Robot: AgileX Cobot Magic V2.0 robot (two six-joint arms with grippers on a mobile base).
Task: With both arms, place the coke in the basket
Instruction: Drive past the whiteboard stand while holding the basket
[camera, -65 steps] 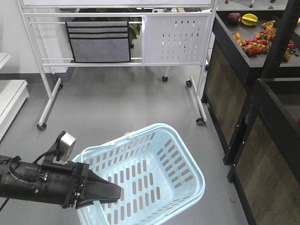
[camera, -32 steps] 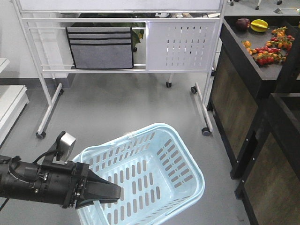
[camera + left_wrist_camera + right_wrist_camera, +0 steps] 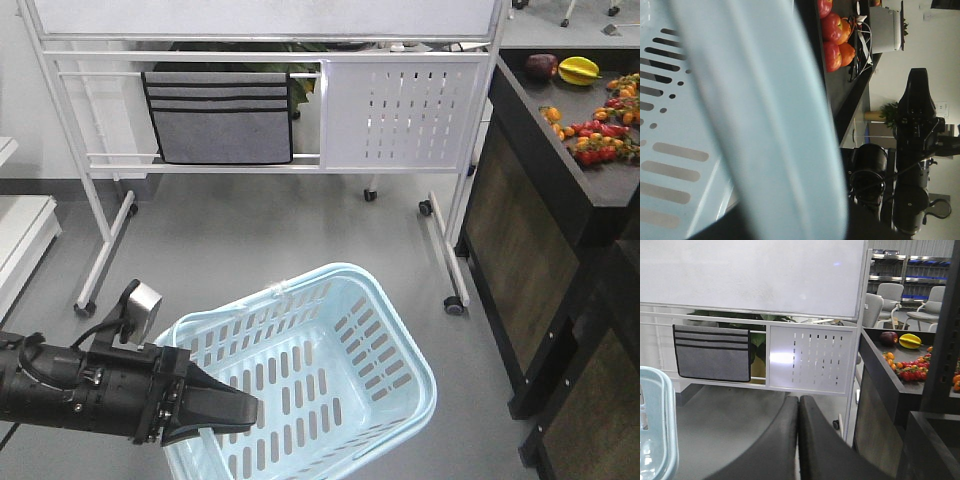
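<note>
- Basket point(image 3: 428, 385), light blue slotted plastic: empty, carried by its near-left rim.
- Left gripper point(image 3: 245, 410): clamped on basket rim.
- Right gripper point(image 3: 798, 437): pressed closed, empty, apart from basket.
- Red coke can: unseen; pickup and placement outstanding.

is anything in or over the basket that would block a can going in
Nothing visible does. The basket is empty with its top open; only the left gripper sits at its near-left rim. No coke can shows in any view, so its own path cannot be judged.
</note>
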